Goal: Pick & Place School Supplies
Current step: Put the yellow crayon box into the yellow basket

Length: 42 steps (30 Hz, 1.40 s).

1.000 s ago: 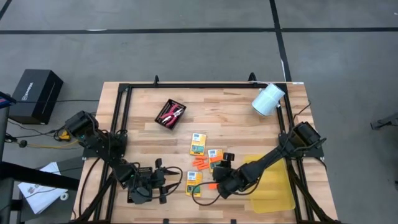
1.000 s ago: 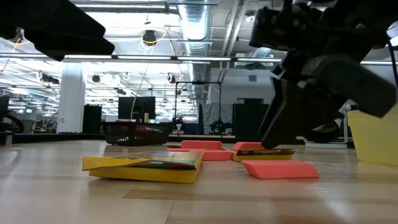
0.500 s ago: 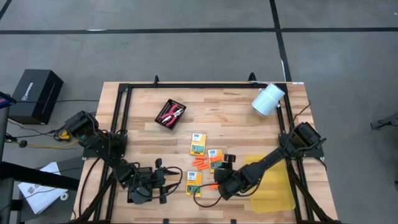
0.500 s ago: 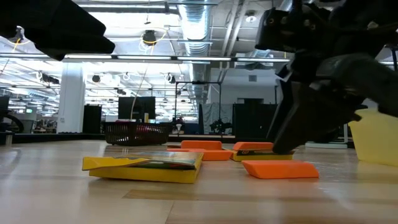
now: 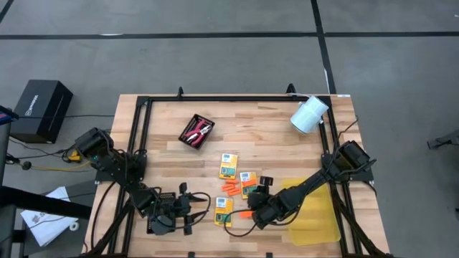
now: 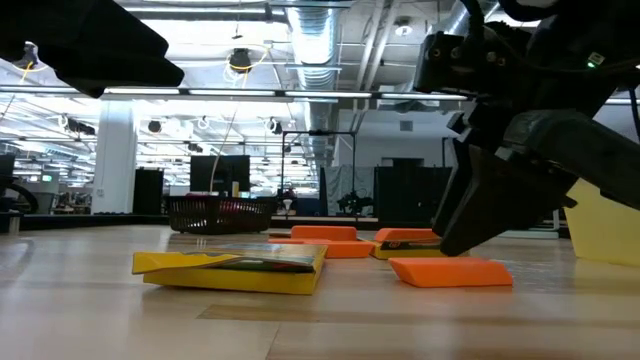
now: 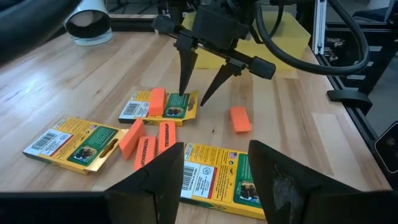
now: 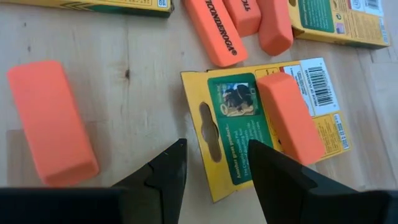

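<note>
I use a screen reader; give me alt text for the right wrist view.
The right gripper, open, hovers over the hang-tab end of a yellow crayon box with an orange eraser lying on it. Another orange eraser lies alone on the wooden table.

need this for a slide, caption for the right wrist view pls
Open right gripper poised over the edge of a yellow crayon box with an orange eraser lying on it.

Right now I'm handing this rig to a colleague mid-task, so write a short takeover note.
Right gripper: open, tips down at the edge of a crayon box that has an orange eraser lying on it.
Left gripper: open, empty, near the table's front edge.
Three crayon boxes and five erasers lie loose mid-table; pliers sit in the black mesh tray.
Yellow bin looks empty; all placing remains.
</note>
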Available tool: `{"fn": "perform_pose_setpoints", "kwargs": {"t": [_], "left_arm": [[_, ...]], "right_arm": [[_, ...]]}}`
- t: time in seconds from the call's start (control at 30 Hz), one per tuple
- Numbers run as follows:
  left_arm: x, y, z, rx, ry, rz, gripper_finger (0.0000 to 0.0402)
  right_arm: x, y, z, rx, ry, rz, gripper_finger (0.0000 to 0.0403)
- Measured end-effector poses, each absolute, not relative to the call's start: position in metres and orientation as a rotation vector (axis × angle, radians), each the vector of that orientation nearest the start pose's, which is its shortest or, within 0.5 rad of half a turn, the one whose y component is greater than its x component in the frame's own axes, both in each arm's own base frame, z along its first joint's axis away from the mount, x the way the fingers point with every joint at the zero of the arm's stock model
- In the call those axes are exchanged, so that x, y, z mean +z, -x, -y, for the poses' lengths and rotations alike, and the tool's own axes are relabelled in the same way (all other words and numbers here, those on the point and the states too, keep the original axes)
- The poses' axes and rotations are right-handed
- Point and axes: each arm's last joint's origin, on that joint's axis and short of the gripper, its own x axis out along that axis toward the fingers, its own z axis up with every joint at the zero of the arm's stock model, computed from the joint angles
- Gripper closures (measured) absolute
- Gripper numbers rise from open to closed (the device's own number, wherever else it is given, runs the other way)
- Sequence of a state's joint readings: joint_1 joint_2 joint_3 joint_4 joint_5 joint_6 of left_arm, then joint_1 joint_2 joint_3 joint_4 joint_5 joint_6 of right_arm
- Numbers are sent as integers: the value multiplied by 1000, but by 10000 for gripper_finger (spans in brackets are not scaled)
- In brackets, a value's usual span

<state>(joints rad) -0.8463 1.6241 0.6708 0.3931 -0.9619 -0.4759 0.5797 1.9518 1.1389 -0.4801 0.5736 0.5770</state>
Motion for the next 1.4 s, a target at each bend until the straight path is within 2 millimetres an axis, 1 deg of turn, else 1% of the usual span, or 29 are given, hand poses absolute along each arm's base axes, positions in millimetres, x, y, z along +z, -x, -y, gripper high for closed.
{"fn": "perform_pose_setpoints", "kwargs": {"t": [0.13, 0.23, 0.33, 0.47, 0.53, 0.7, 0.93, 1.03, 1.2, 1.4], "left_arm": [[157, -214, 206, 190, 30, -308, 229], [157, -214, 206, 190, 31, -308, 229], [157, -214, 206, 189, 31, -308, 229], [157, -214, 206, 182, 35, -312, 229], [157, -214, 206, 182, 35, -312, 229], [157, -214, 206, 183, 42, -311, 229], [157, -214, 206, 183, 45, -311, 229], [157, -214, 206, 177, 48, -314, 229], [157, -214, 207, 178, 57, -314, 229], [157, -214, 207, 178, 58, -313, 229]], "right_arm": [[123, -307, -180, -307, 172, -1016, 245], [123, -309, -177, -318, 163, -1014, 263], [123, -309, -176, -321, 162, -1015, 300], [123, -311, -173, -325, 153, -1022, 378], [123, -312, -172, -316, 146, -1033, 393], [122, -315, -167, -284, 122, -1064, 400], [128, -321, -172, -205, 116, -1012, 402], [131, -323, -173, -196, 126, -1012, 402], [145, -330, -177, -176, 155, -1011, 403], [176, -338, -181, -198, 229, -1058, 403]]}}
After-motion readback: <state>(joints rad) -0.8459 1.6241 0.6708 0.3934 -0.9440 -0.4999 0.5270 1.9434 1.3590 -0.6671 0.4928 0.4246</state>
